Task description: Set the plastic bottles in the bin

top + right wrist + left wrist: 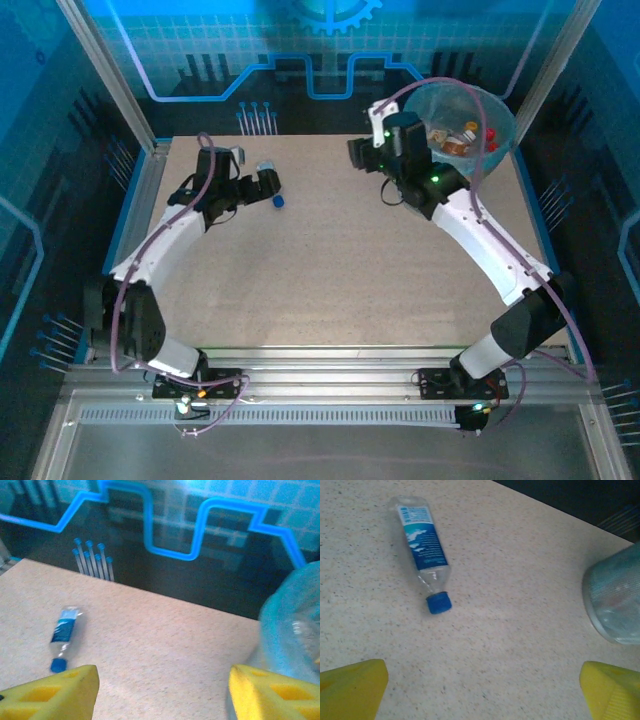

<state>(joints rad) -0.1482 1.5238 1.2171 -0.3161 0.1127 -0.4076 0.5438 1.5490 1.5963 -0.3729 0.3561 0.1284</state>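
At the far right corner of the desk (340,280), the bin (503,110), upright, a few bottles (462,137) inside. Far left on the desk, one blue-labelled bottle (424,547) lying flat, long axis running near to far, cap (439,603) pointing back toward the left hand (480,690), base away. Left hand near it, fingers spread wide, empty. Right hand (162,692) beside the bin, likewise spread and empty.

We see a speckled beige worktop (330,270) framed by silver metal rails (330,362). Beyond its far edge stands a dark back wall (300,75) with glowing blue lines, pale grid tiles and a gear emblem (335,12).
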